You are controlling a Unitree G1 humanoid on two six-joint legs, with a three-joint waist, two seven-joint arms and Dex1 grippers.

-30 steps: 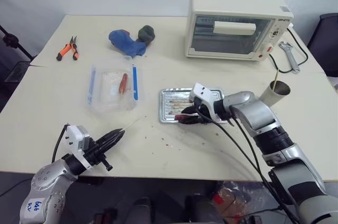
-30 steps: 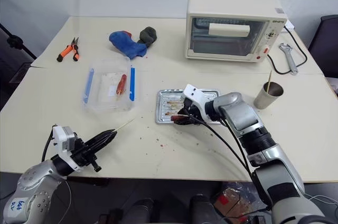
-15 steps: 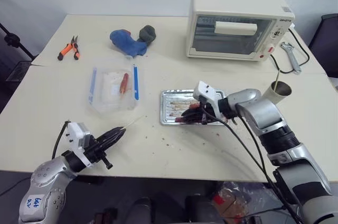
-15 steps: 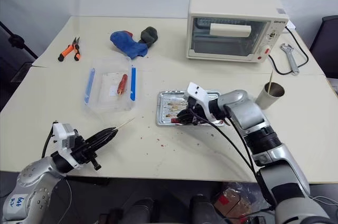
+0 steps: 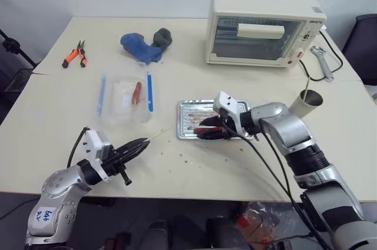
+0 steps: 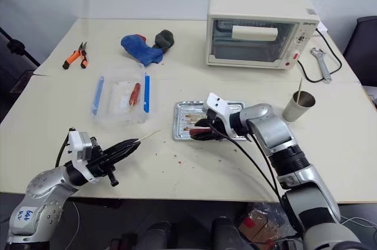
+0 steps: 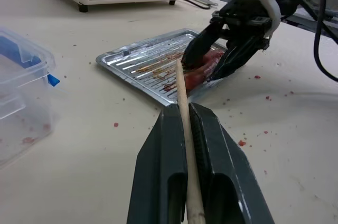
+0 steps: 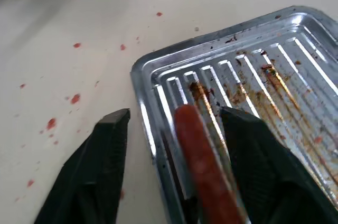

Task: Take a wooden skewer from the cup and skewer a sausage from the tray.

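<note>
Pincer states come first. The left pincer [image 7: 188, 129] is clamped on the wooden skewer [image 7: 183, 109], its two black fingers pressed together around the stick, which juts out past the tips with its point aimed toward the tray [image 5: 189, 107]. Seen from the head, this arm sits low at the near edge of the surface [image 5: 59, 108], and the skewer tip reaches out over bare tabletop, short of the tray's near corner.

The right pincer [image 8: 174, 121] has its fingers spread apart, one on each side of the sausage [image 8: 198, 152]. The sausage lies between them at the tray's near rim; whether either finger actually presses it I cannot tell. In the left wrist view the same sausage shows as a red-brown piece beneath the spread fingers, at the tray's edge.

Further out, the cup [image 6: 299, 106] stands well to the right of the tray with another stick rising from it. A clear plastic box [image 5: 126, 95] with blue edges holds a separate reddish piece. Beyond are a toaster oven [image 5: 265, 25], a blue cloth [image 5: 140, 46], orange-handled pliers [image 5: 75, 54] and a wrench [image 5: 322, 61].

As for progress, the first half looks done: a skewer is out of the cup and held firmly. The piercing is left. The point is not yet at the sausage, so the two arms must be brought together and the stick driven in lengthwise.
</note>
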